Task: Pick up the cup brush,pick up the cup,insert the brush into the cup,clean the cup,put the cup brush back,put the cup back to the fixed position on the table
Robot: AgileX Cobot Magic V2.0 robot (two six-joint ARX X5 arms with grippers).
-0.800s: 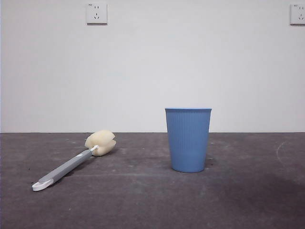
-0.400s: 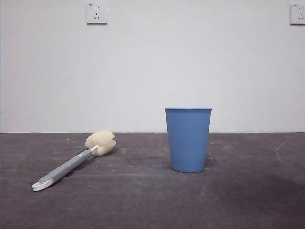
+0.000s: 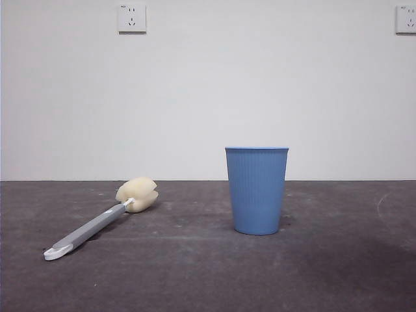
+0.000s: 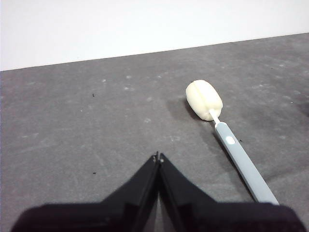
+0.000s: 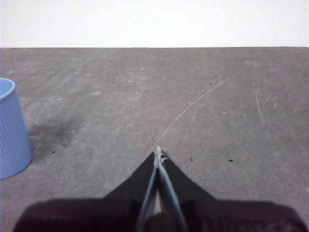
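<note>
Two grippers waited with nothing in them: the left gripper had its jaws pressed together over bare table, and the right gripper was closed the same way. Neither showed in the front view.

In that view the brush lay flat in the lower left of the frame, its cream sponge head toward the back wall and its white looped end toward the camera. The cup stood upright just right of centre, mouth up, well apart from the brush. In the left wrist view the brush sat in the right half of the frame, clear of the jaws; in the right wrist view the cup showed only at the left edge.

The steps were done, and the brush and cup were back on the table. To pick up the brush again, I judged the left gripper would need to open wide, line up across the grey handle near its middle, and come down low, since the slim handle lay flat on the table and could slip or roll from a shallow pinch. Gripping clear of the sponge would leave the head free for the cup.

Two wall sockets sat high on the white wall. Nothing lay between either gripper and the object nearest it.
</note>
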